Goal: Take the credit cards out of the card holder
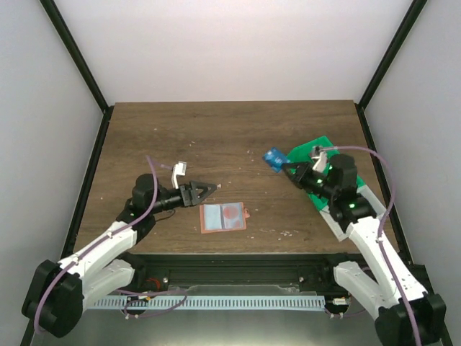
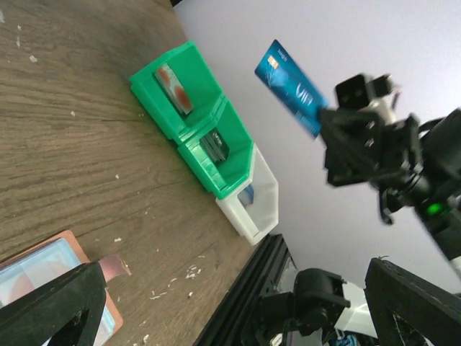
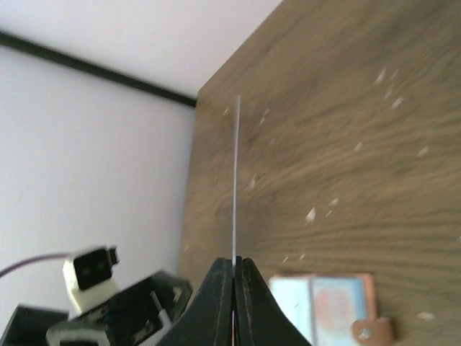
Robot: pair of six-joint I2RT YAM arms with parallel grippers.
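Above the arms, the fixed overhead view showed the tan-pink folding card holder lying opened flat, light blue lining upward, on the brown wooden surface between the two arms. The left jaws stood released just beside its upper left corner, not touching it. I judged this a position suited to steadying the holder. The right jaws were clenched on a blue plastic credit card, held clear of the surface near the green plastic compartment tray, apparently for deposit there. The right arm covered much of that tray.

From the left wrist, the tray's compartments were visible. A red-and-white card stood in the far one and a dark grey card in the next, so sorting by compartment appeared intended. A white end bin adjoining the tray held something blue, too small to identify. The holder was cut off at the lower left corner of this view.

From the right wrist, the blue card appeared edge-on, a thin line rising from the closed jaws, so its face could not be read. The bottom edge of the frame cut the holder. A reddish patch showed on its right half, and it could not be determined whether a further card sat there. This view was soft throughout.
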